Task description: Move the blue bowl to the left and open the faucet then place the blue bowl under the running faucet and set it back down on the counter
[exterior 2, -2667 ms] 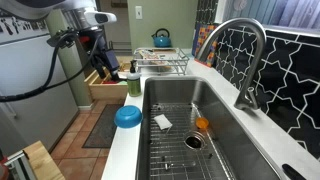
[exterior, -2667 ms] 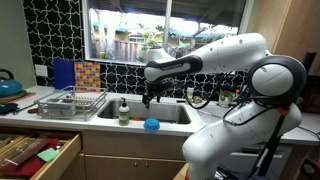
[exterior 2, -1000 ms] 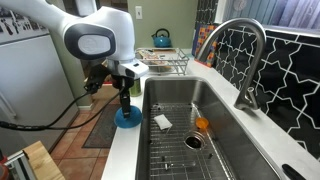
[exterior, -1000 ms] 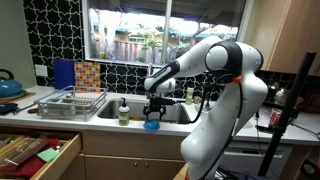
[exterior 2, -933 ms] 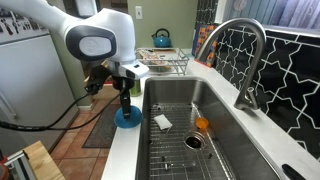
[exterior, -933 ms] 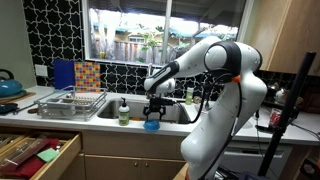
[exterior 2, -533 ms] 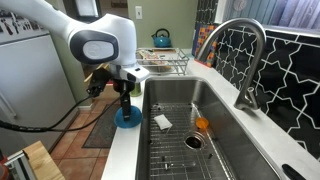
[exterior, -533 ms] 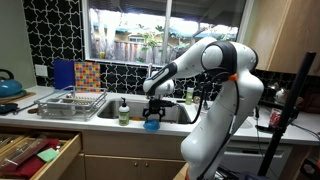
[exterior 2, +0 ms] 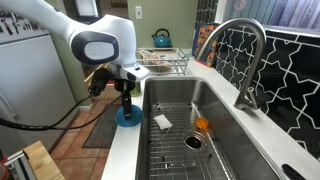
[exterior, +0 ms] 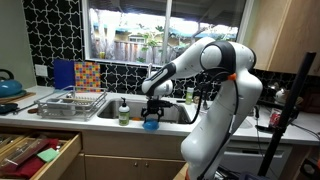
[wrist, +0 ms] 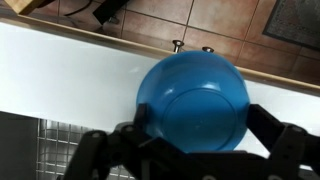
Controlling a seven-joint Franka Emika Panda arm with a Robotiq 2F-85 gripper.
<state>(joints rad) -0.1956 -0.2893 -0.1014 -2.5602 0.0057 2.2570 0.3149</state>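
Observation:
The blue bowl (wrist: 195, 98) sits on the pale counter (wrist: 60, 70) at the front rim of the sink. It also shows in both exterior views, bowl (exterior: 151, 125) and bowl (exterior 2: 128, 117). My gripper (wrist: 200, 132) hangs straight over it, open, with one dark finger (wrist: 128, 135) on each side of the bowl's rim. The jaws are not pressed in. In the exterior views the gripper (exterior: 151, 113) (exterior 2: 126, 101) covers part of the bowl. The faucet (exterior 2: 245, 60) curves over the far side of the sink; no water runs from it.
A green-yellow soap bottle (exterior: 124, 111) stands just beside the bowl. A dish rack (exterior: 70, 100) and a kettle (exterior: 8, 85) are further along the counter. The sink (exterior 2: 190, 140) holds a white scrap (exterior 2: 162, 121) and an orange item (exterior 2: 202, 125). A drawer (exterior: 35, 155) stands open below.
The arm has swung over from up high and come down onto the bowl; over the last second it sank a little lower around it. The bowl has not moved.

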